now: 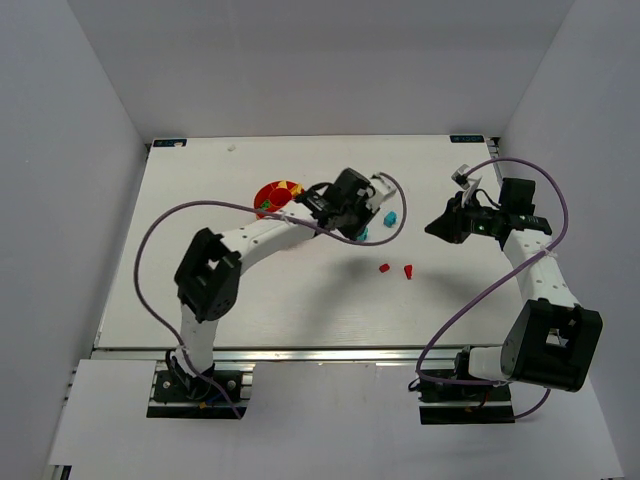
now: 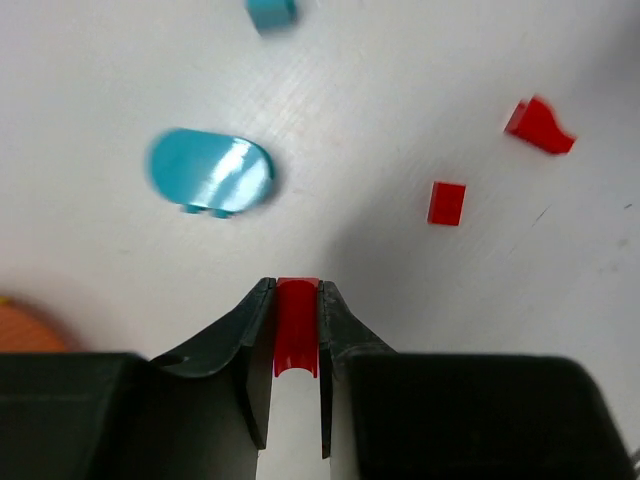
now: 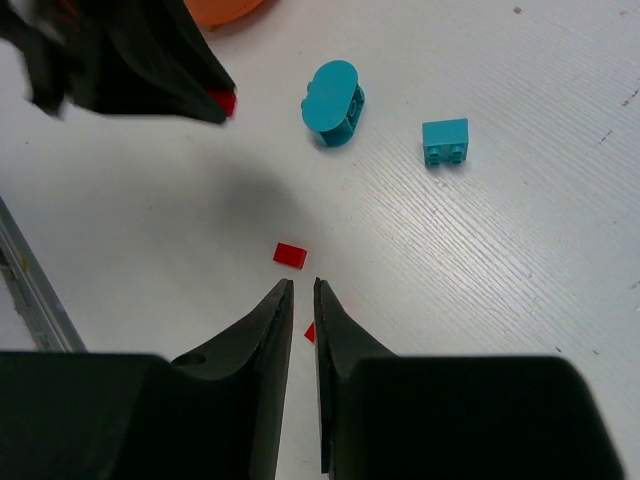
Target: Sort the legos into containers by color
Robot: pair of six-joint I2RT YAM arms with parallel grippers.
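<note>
White table [image 1: 237, 322] with faint wood grain, set inside a three-sided enclosure of plain pale grey walls [image 1: 60, 150]. Aluminium rail [image 1: 330, 352] along the near table edge. Lighting even and diffuse; soft shadows fall on the tabletop

Four loose legos [image 1: 396, 269] lie right of the tub [image 1: 270, 194].

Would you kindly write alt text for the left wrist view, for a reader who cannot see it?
The left gripper pinches a small red lego above a white table. Beyond lie a rounded teal piece, a teal brick at the top edge, and two loose red pieces.
</note>
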